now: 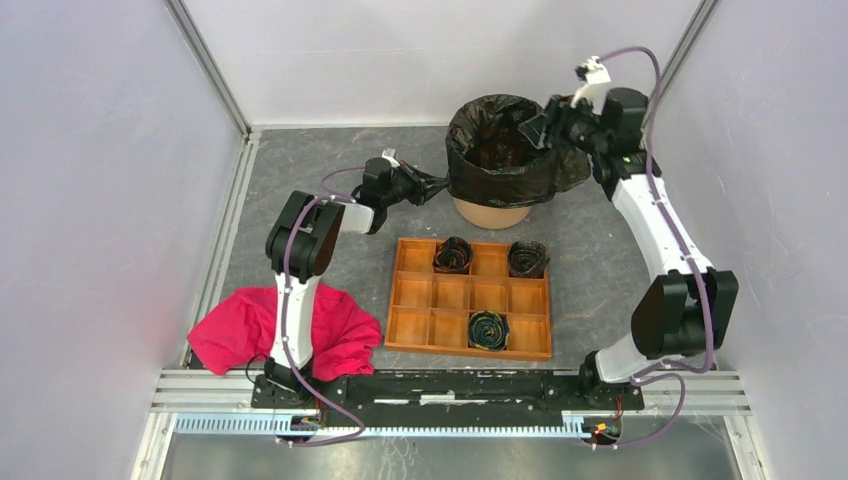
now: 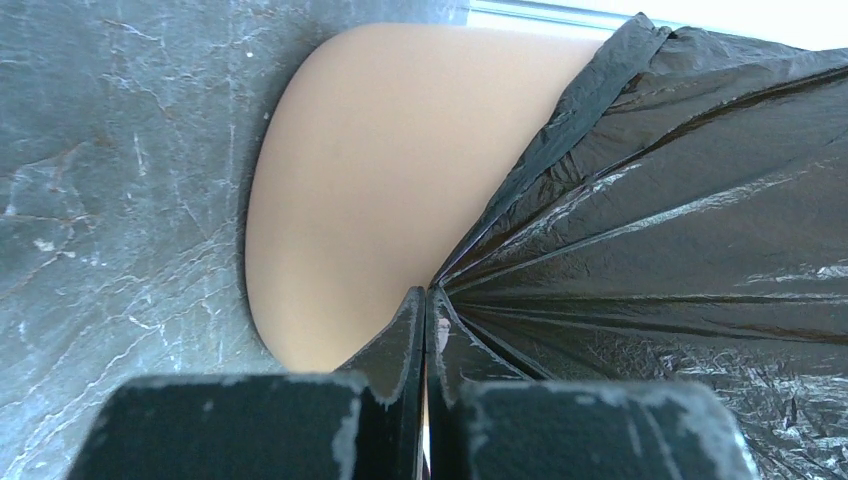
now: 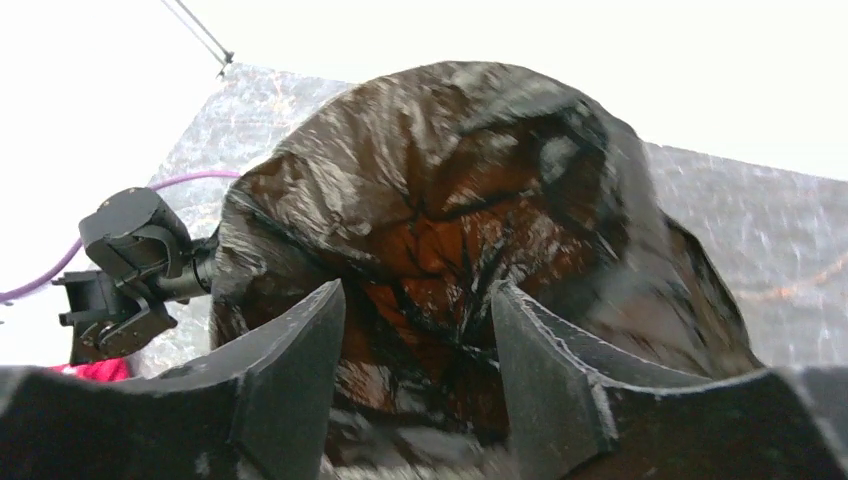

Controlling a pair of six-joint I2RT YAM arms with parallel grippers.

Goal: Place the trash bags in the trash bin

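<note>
The black trash bag (image 1: 500,150) lines the beige trash bin (image 1: 490,212) at the back of the table, its film folded over the rim and hanging down the sides. My left gripper (image 1: 438,187) is at the bin's left side, shut on a pinch of the bag's skirt. In the left wrist view, pleats of the bag (image 2: 680,220) fan out from the closed left gripper (image 2: 427,300) beside the bin wall (image 2: 400,170). My right gripper (image 1: 533,128) is at the bin's right rim. It stands open (image 3: 418,300), jaws empty above the bag's mouth.
A wooden compartment tray (image 1: 470,295) lies in front of the bin and holds three small dark rolls (image 1: 453,255) (image 1: 527,259) (image 1: 488,329). A red-pink cloth (image 1: 340,330) lies by the left arm's base. Walls enclose the table on three sides.
</note>
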